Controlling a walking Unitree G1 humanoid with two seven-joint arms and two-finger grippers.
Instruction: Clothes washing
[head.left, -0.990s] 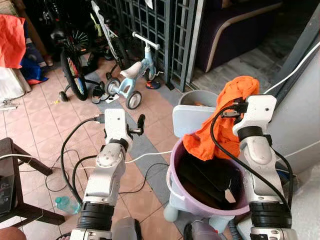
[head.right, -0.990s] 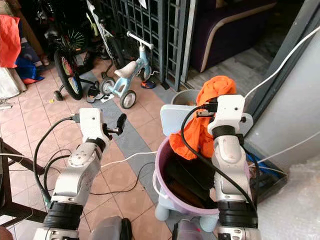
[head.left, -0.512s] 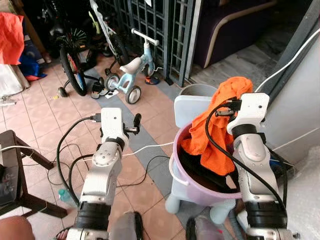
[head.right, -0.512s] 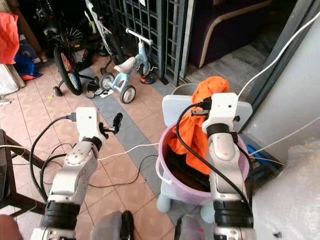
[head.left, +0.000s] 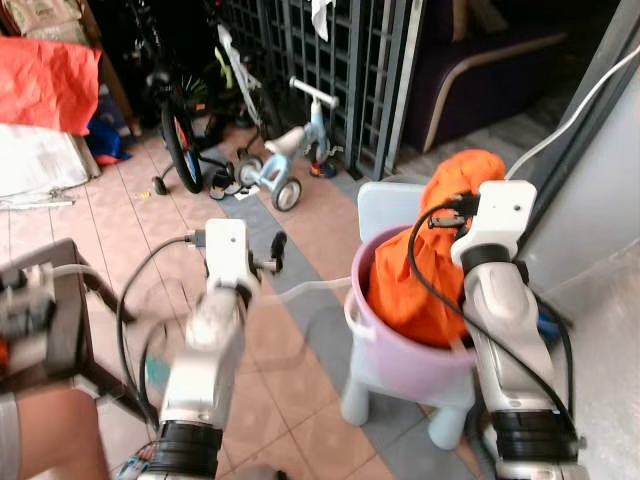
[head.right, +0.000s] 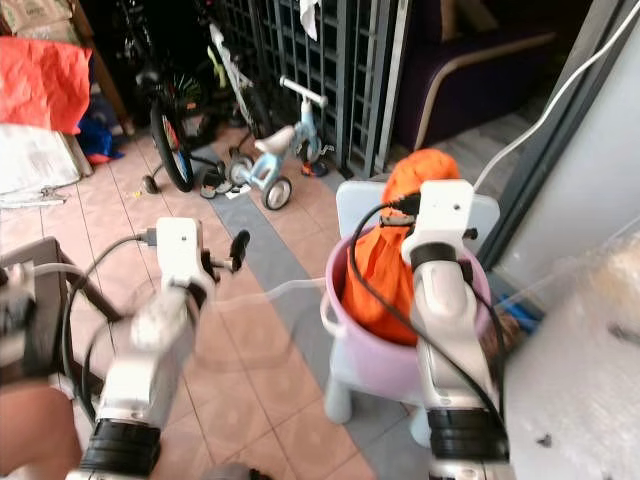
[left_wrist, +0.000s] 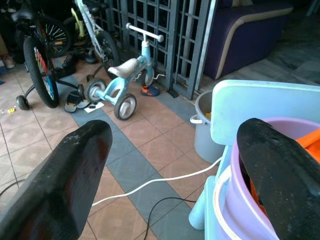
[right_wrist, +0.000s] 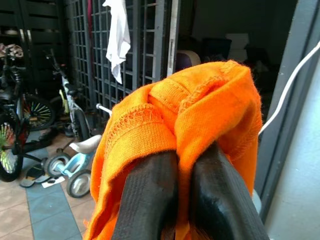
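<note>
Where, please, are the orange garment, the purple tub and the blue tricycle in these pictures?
orange garment (head.left: 425, 285): left eye view, its hanging fold.
purple tub (head.left: 400, 365): left eye view, its outer wall.
blue tricycle (left_wrist: 124, 70): left wrist view, its seat.

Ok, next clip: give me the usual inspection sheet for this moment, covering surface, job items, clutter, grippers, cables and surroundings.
Surface: tiled floor, pink with a grey strip.
Job's things: orange garment draped into the purple basin, which sits on a pale blue child's chair.
Clutter: small balance bike, bicycle, sandals, grey bucket behind the chair.
Grippers: right gripper shut on the garment, held above the basin; left gripper open, held over the floor beside the basin.
Cables: white cable and black cable across the floor.
Surroundings: metal grille gate, dark sofa beyond; a person's knee at the lower-left edge.
</note>
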